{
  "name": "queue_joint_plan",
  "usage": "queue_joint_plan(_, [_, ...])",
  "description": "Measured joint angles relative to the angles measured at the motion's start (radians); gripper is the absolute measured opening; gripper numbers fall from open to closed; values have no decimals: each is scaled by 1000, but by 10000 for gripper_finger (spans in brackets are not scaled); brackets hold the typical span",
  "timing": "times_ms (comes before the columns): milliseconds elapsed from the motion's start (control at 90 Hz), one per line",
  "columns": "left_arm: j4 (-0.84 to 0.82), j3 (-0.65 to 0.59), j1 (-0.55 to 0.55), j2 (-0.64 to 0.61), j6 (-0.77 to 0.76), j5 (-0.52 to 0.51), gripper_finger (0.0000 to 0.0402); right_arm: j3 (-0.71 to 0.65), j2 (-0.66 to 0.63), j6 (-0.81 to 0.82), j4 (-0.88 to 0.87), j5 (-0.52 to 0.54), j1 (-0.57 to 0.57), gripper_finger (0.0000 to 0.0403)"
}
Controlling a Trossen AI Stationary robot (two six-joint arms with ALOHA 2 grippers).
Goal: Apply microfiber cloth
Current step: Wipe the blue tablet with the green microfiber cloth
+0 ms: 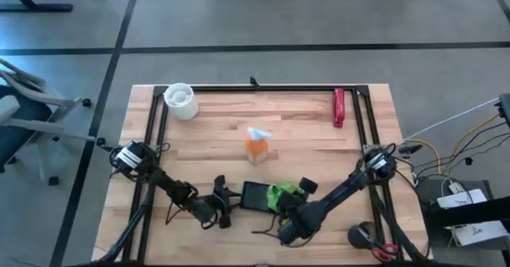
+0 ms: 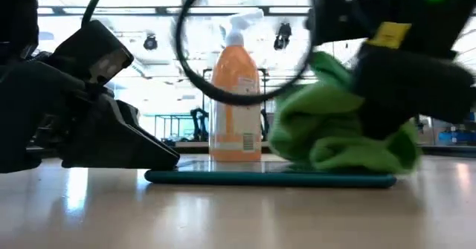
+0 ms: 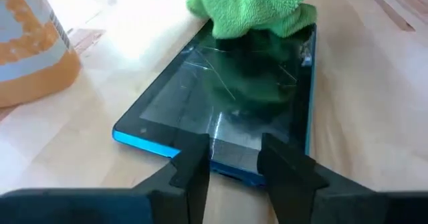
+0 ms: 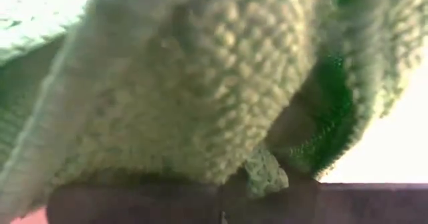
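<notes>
the microfiber cloth (image 1: 284, 194) is bunched into a wrinkled lime-green wad and is set on one end of a flat black tablet (image 1: 256, 196) with a blue edge, at the front middle of the wooden bench (image 1: 223, 131). in the low view the cloth (image 2: 338, 130) is seen pressed down onto the tablet (image 2: 269, 178), and in the left wrist view the cloth (image 3: 257, 7) covers the far end of the glossy screen (image 3: 227, 93). the cloth is pinched by the right end effector (image 1: 296, 194), which is brought in from the right side; its view is filled with the green fabric (image 4: 200, 83). the left end effector (image 1: 231, 197) is laid low at the tablet's other end, its two fingers (image 3: 194, 174) slightly spread, with the tips held at the near blue edge. behind the tablet an orange spray bottle (image 1: 257, 145) with a white top is stood upright. a white cup (image 1: 181, 100) is placed near the far left corner, and a red object (image 1: 339, 107) lies near the far right.
</notes>
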Motion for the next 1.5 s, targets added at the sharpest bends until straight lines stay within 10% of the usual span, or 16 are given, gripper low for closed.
queue_joint_plan(322, [0, 0, 0, 0, -1, 1, 104, 85, -54, -18, 32, 81, 22, 0])
queue_joint_plan(733, [0, 0, 0, 0, -1, -2, 114, 78, -7, -400, 638, 165, -94, 0])
queue_joint_plan(1500, [-1, 0, 0, 0, 8, -2, 121, 76, 72, -120, 278, 30, -7, 0])
